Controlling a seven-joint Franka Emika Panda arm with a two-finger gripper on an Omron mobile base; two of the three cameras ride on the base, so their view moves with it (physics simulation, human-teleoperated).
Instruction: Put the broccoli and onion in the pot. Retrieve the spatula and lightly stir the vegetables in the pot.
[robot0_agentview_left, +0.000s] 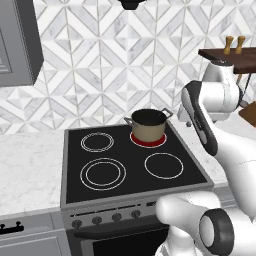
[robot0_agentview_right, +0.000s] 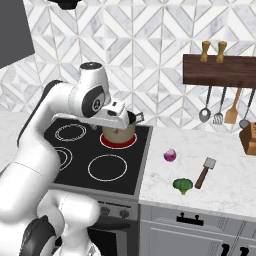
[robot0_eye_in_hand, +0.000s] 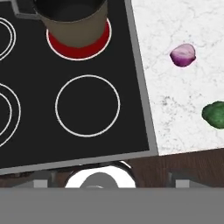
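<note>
Pot (robot0_agentview_left: 148, 125): placed on the far right burner of the stove (robot0_agentview_left: 130, 165), which glows red beneath it; its dark interior is seen with no vegetables in it.
Onion (robot0_agentview_right: 170, 155): left on the marble counter (robot0_agentview_right: 225, 165), right of the stove, well apart from the pot.
Broccoli (robot0_agentview_right: 183, 185): found nearer than the onion on the same counter, close to its front edge.
Spatula (robot0_agentview_right: 205, 172): laid flat on the counter just right of the broccoli, blade pointing far, handle pointing near.
Gripper (robot0_agentview_right: 136, 118): held above the stove beside the pot; its jaws are spread wide and nothing is carried.
Done: nothing is judged complete yet.
Left: both vegetables are to be moved into the pot, then the spatula is to be fetched and the stirring done.
</note>
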